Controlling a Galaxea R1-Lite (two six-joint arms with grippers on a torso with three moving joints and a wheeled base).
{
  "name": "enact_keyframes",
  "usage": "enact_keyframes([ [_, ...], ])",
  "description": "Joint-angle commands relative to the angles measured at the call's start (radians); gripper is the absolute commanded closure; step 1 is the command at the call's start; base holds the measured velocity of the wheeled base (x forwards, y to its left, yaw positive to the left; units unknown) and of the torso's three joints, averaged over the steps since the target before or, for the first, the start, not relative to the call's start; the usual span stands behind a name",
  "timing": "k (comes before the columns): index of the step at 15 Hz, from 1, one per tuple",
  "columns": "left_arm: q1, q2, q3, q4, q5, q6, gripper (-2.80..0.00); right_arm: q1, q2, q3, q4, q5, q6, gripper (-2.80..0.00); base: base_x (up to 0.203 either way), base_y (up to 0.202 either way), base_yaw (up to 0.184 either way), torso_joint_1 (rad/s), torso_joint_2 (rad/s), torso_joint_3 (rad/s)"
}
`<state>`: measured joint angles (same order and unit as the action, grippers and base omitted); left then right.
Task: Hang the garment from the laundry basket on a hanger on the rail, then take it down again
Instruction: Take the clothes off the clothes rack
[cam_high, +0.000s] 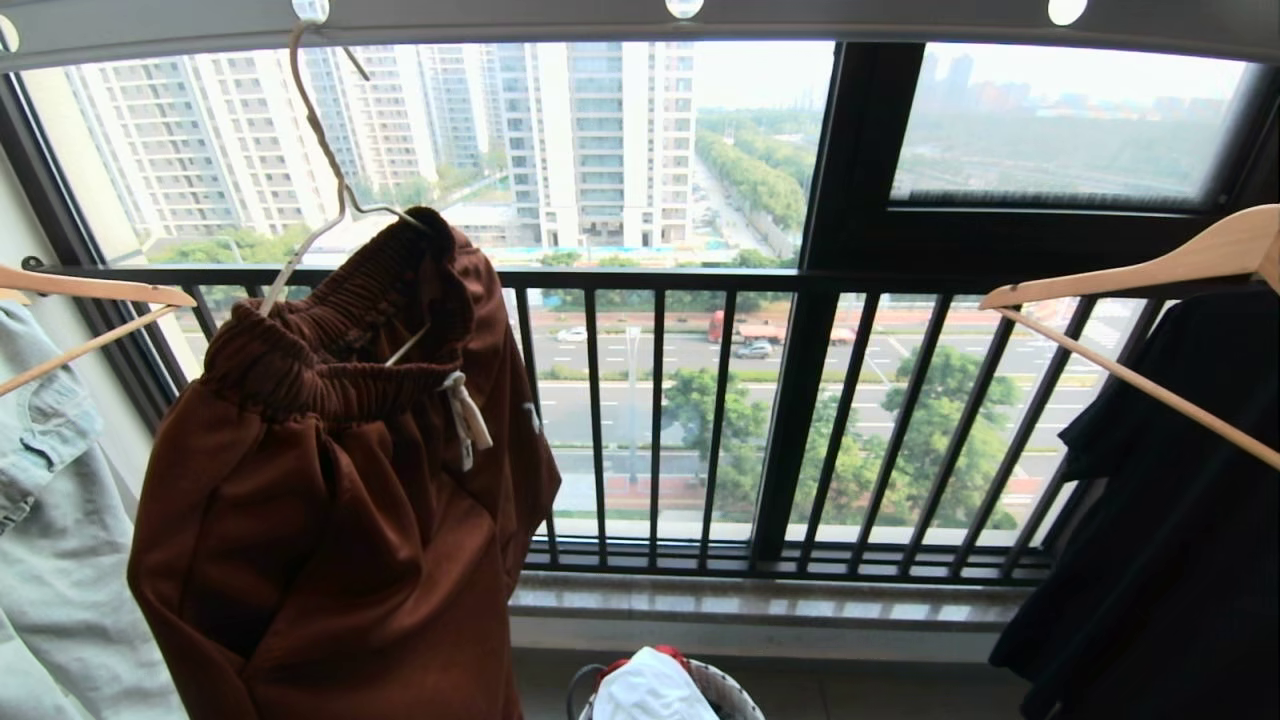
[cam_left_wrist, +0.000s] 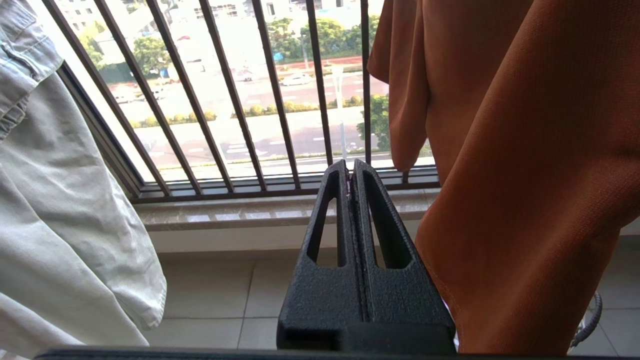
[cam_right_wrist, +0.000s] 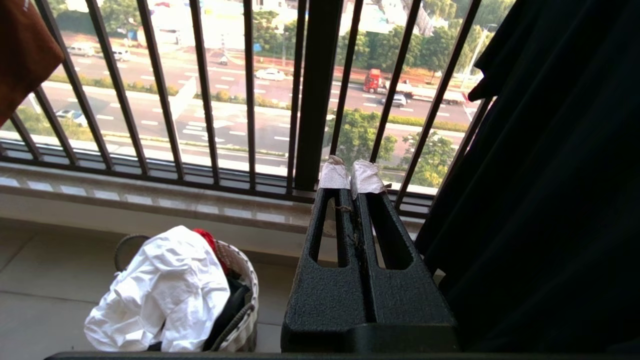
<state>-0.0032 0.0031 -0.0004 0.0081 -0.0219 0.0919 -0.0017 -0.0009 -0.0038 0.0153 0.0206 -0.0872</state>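
Shorts (cam_high: 340, 480) draped on hanger (cam_high: 320, 150) hooked in rail (cam_high: 640, 20); left hand (cam_left_wrist: 351, 167), right hand (cam_right_wrist: 351, 175) pressed together, empty

I'm looking out a big dark-framed window (cam_high: 850, 150) onto apartment towers (cam_high: 590, 130), a wide road (cam_high: 700, 350) and trees, all in hazy daylight. A black balustrade (cam_high: 700, 420) of vertical bars runs across it above a pale stone sill (cam_high: 760, 600). Beige floor tiles (cam_left_wrist: 210, 295) sit below, with a cream wall (cam_high: 70, 330) on the left.
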Motion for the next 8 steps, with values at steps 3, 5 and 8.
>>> enact_keyframes([
  [3,0.0,-0.002,0.0,0.0,0.002,-0.036,0.0,0.0,0.001,0.001,0.003,-0.001,0.024,0.0,0.0,0.0,0.0,0.0,0.0,0.0],
  [5,0.0,-0.002,0.0,0.0,0.005,-0.073,0.0,0.0,0.001,0.002,-0.006,-0.005,0.035,0.0,0.0,0.0,0.0,0.0,0.0,0.0],
  [8,0.0,-0.002,0.0,0.0,0.011,-0.073,0.0,0.0,0.001,0.002,-0.006,-0.005,0.035,0.0,0.0,0.0,0.0,0.0,0.0,0.0],
])
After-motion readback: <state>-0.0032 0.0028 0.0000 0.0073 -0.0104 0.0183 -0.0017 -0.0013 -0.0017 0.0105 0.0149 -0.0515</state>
